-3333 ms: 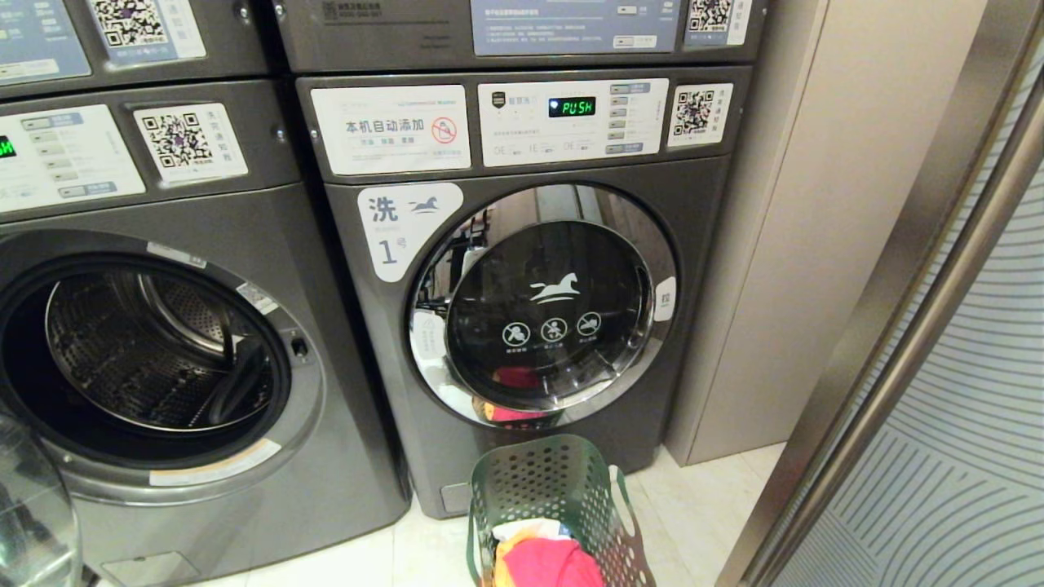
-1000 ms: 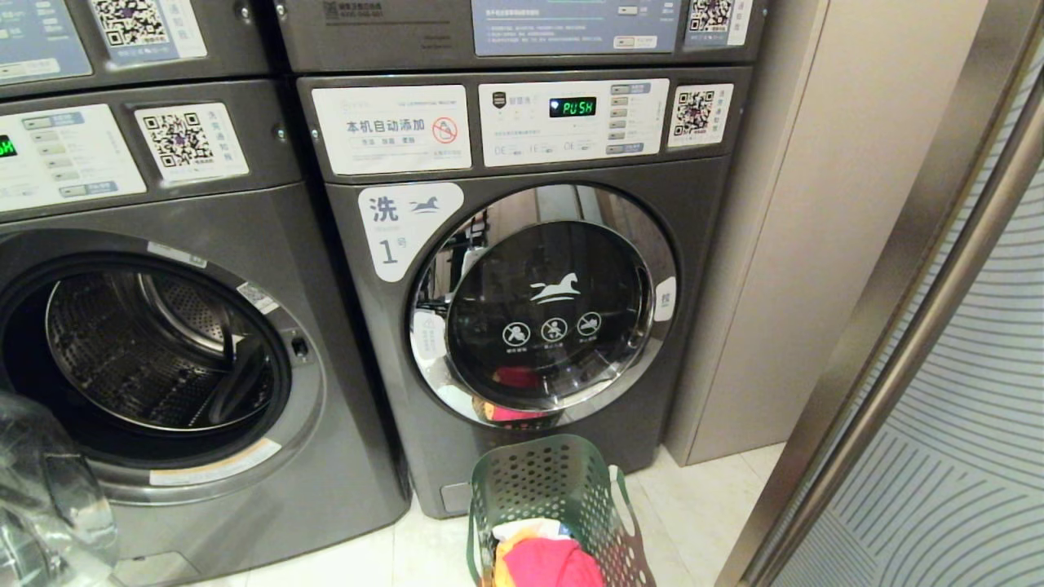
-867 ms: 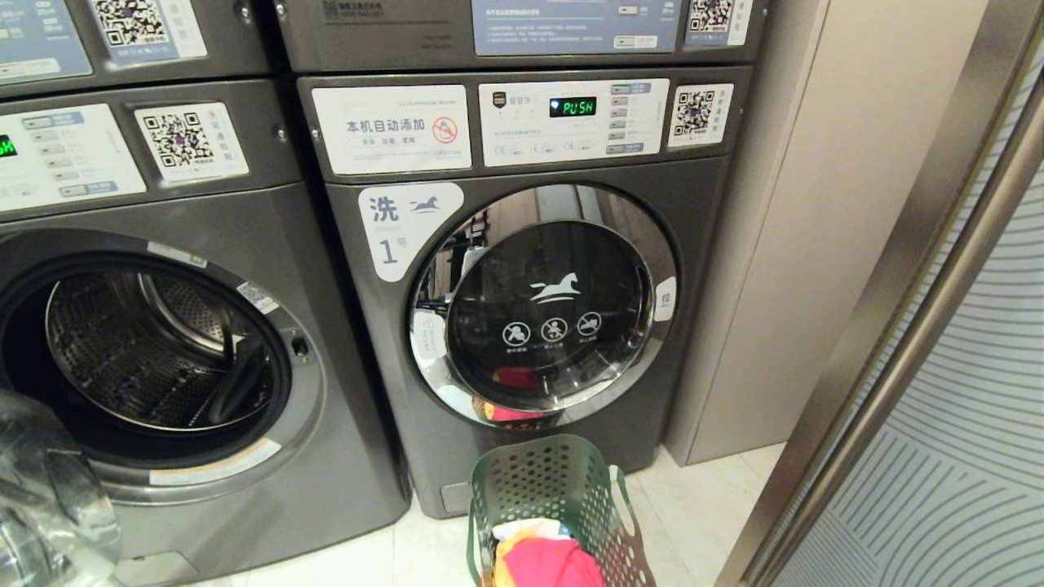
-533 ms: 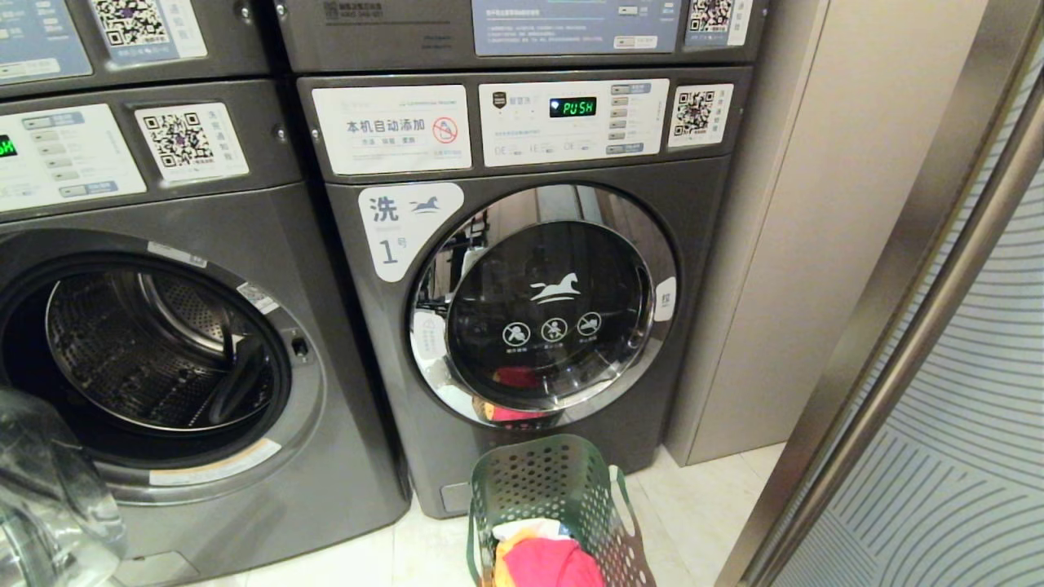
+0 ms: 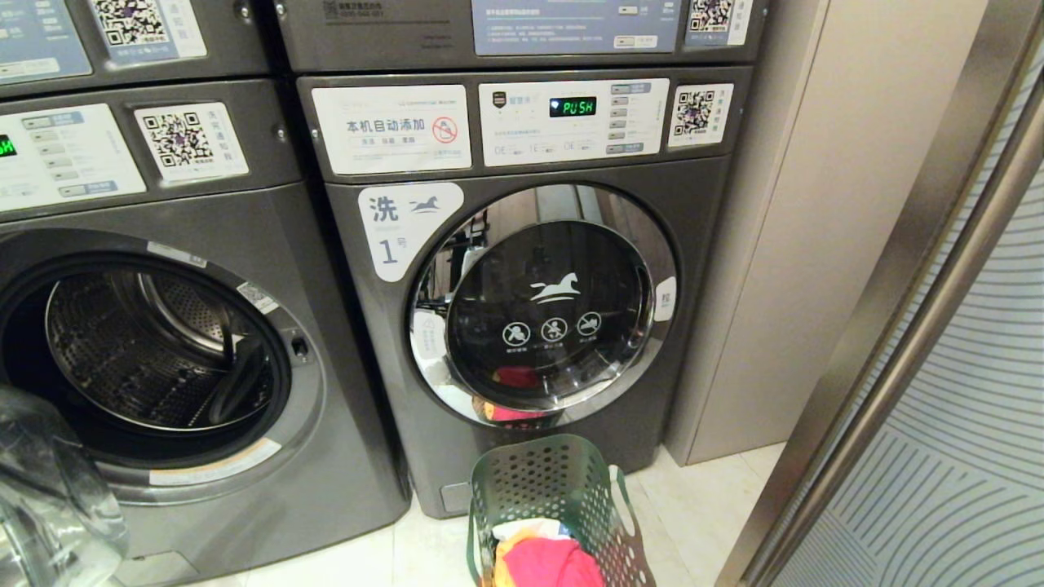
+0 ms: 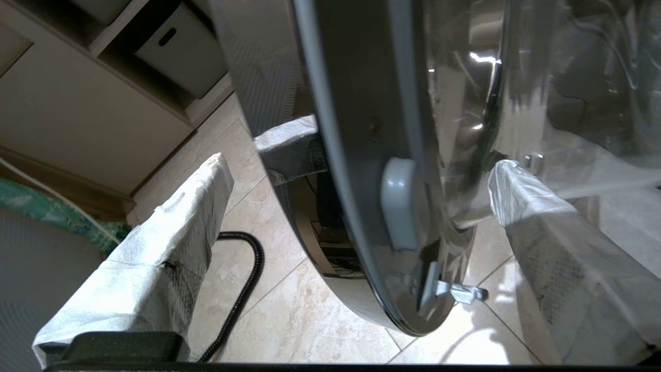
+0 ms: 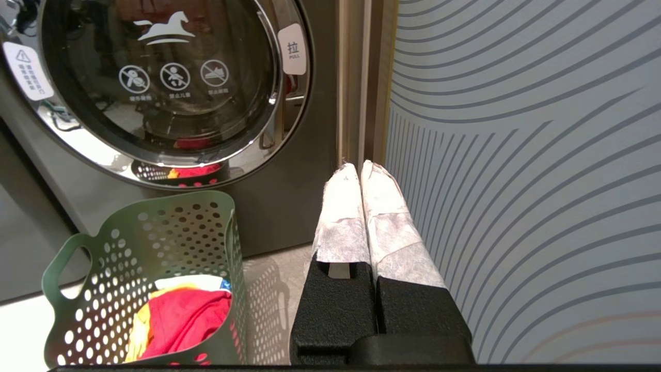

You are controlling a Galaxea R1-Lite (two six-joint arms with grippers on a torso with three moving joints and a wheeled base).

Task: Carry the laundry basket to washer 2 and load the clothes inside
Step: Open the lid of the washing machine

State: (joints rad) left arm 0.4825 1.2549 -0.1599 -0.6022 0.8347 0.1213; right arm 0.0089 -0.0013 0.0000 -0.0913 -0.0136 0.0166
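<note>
The dark green laundry basket [image 5: 538,481] stands on the floor before the shut washer labelled 1 [image 5: 400,228]. The clothes [image 5: 542,562] lie in it, pink-red on top with yellow and white beside. To the left a grey washer stands with its drum [image 5: 139,350] open and no number label showing, so I cannot tell whether it is washer 2. My left gripper [image 6: 359,164] is open, its fingers [image 6: 170,227] spread either side of that washer's swung-out door edge [image 6: 361,129]. My right gripper [image 7: 360,165] is shut and empty, to the right of the basket [image 7: 155,227].
The open door's glass [image 5: 49,489] fills the lower left corner of the head view. A beige cabinet side [image 5: 816,244] and a striped panel [image 5: 962,456] close off the right. A black corrugated hose [image 6: 242,289] lies on the tiled floor by the door.
The open door's glass has come farther into the lower left corner of the head view. Basket, clothes and right gripper have not moved.
</note>
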